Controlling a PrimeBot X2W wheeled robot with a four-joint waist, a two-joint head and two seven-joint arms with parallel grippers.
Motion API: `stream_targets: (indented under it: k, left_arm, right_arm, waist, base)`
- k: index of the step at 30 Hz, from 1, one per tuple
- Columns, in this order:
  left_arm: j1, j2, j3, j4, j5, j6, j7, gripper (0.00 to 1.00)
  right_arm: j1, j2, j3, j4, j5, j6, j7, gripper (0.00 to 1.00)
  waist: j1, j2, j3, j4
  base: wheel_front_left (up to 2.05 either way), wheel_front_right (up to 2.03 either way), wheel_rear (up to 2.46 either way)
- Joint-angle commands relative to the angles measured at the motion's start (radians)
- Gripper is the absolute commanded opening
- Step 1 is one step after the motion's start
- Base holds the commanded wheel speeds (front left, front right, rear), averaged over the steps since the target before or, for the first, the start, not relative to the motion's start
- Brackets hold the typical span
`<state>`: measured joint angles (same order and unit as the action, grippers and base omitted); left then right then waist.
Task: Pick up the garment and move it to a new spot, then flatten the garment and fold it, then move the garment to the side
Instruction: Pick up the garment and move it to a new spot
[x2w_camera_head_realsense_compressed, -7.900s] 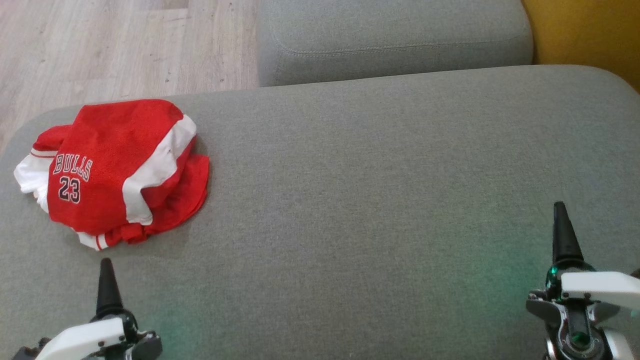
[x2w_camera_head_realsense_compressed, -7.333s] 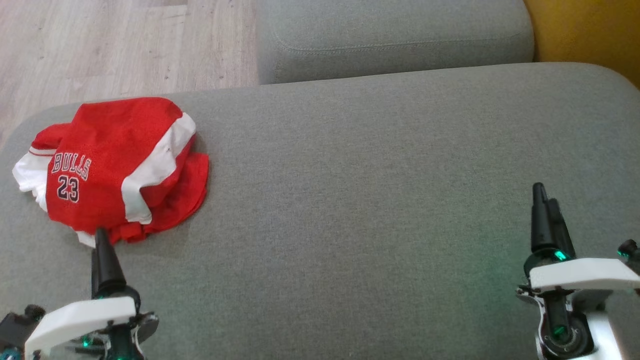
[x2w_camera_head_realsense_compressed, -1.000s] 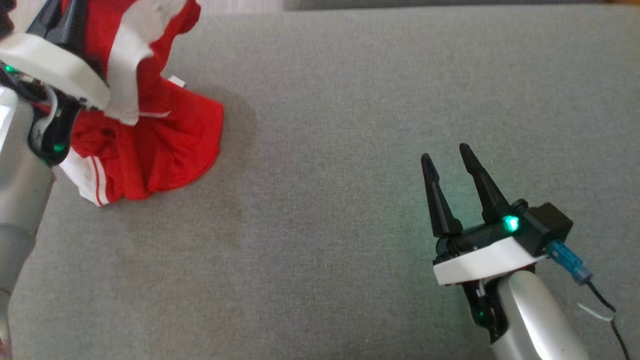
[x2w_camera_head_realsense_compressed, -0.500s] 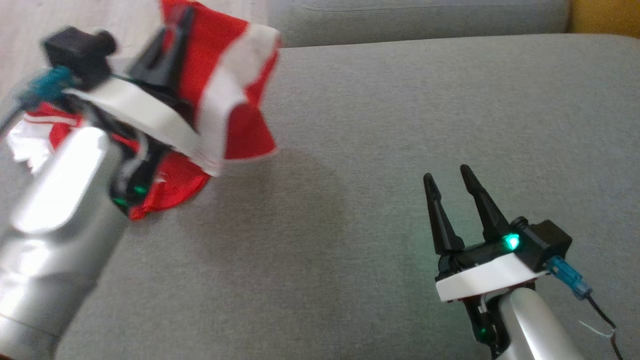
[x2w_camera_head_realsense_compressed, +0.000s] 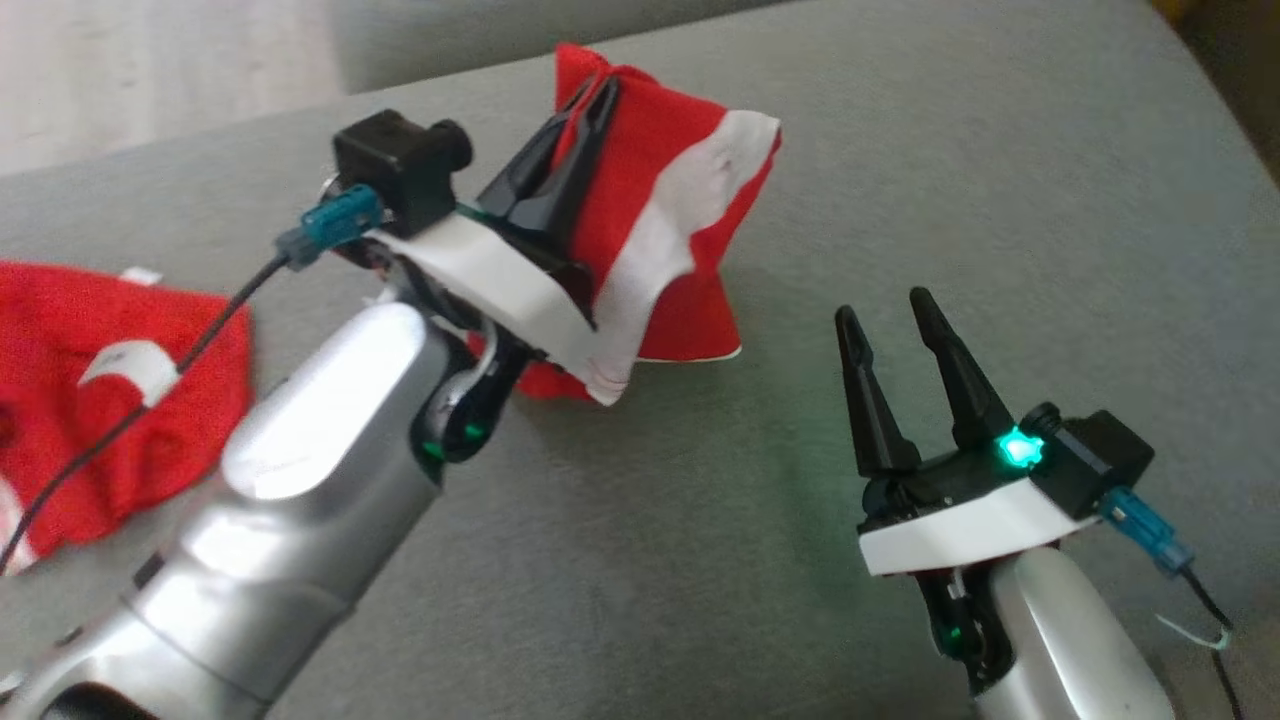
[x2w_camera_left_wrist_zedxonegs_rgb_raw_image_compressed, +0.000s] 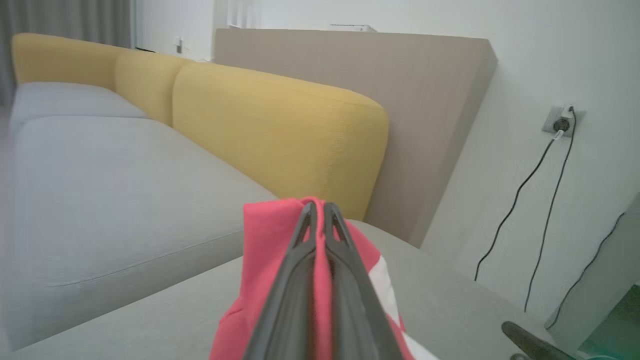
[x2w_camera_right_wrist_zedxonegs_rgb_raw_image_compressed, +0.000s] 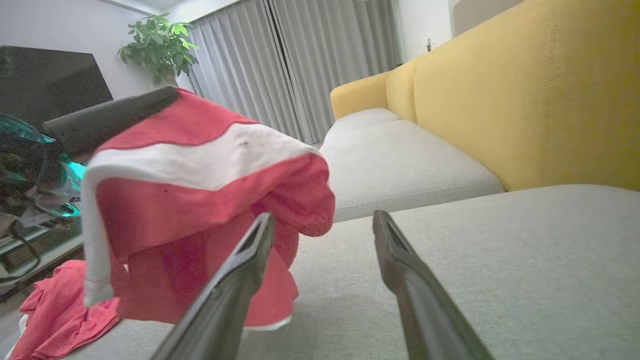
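Red-and-white jersey (x2w_camera_head_realsense_compressed: 660, 200) hangs over the middle of the grey seat cushion (x2w_camera_head_realsense_compressed: 1000, 200), pinched in our left gripper (x2w_camera_head_realsense_compressed: 597, 92), hem brushing the cushion; right gripper (x2w_camera_head_realsense_compressed: 884, 308) spread, empty, toward the cushion's front. We'd carry low, land hem first

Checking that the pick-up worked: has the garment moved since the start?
Yes. The left gripper, shut on the garment, has lifted part of it and carried it rightward along the cushion, away from its left end.
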<state>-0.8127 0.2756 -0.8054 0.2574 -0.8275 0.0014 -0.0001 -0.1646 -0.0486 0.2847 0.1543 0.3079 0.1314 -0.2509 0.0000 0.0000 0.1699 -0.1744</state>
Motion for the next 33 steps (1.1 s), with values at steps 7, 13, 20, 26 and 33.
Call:
stream_targets:
  k: [7, 13, 20, 26, 33]
  left_arm:
    - [-0.097, -0.058, 0.02, 0.043, 0.021, -0.01, -0.06, 1.0]
    - [-0.095, -0.058, 0.011, 0.138, 0.054, -0.025, -0.137, 1.0]
    - [-0.028, 0.018, 0.042, 0.193, 0.076, -0.024, -0.227, 1.0]
    - [0.096, 0.084, 0.08, 0.161, 0.118, 0.002, -0.258, 1.0]
    - [0.301, 0.111, 0.189, 0.052, 0.166, 0.044, -0.261, 1.0]
  right_arm:
    - [-0.041, -0.002, 0.022, -0.052, 0.022, -0.001, -0.011, 1.0]
    - [-0.032, -0.002, -0.007, -0.052, 0.005, -0.001, -0.011, 1.0]
    - [-0.017, -0.002, -0.066, -0.041, -0.053, -0.001, -0.011, 1.0]
    - [0.005, -0.002, -0.108, -0.028, -0.101, -0.001, -0.011, 1.0]
    - [0.043, -0.002, -0.127, -0.017, -0.121, -0.001, -0.011, 1.0]
  waist:
    - [0.0, 0.0, 0.055, -0.13]
    - [0.0, 0.0, 0.038, -0.089]
    - [0.0, 0.0, -0.007, 0.046]
    - [0.0, 0.0, -0.055, 0.142]
    - [0.0, 0.0, -0.104, 0.207]
  base:
    - [0.0, 0.0, 0.0]
    - [0.0, 0.0, 0.0]
    - [0.0, 0.0, 0.0]
    - [0.0, 0.0, 0.0]
    - [0.0, 0.0, 0.0]
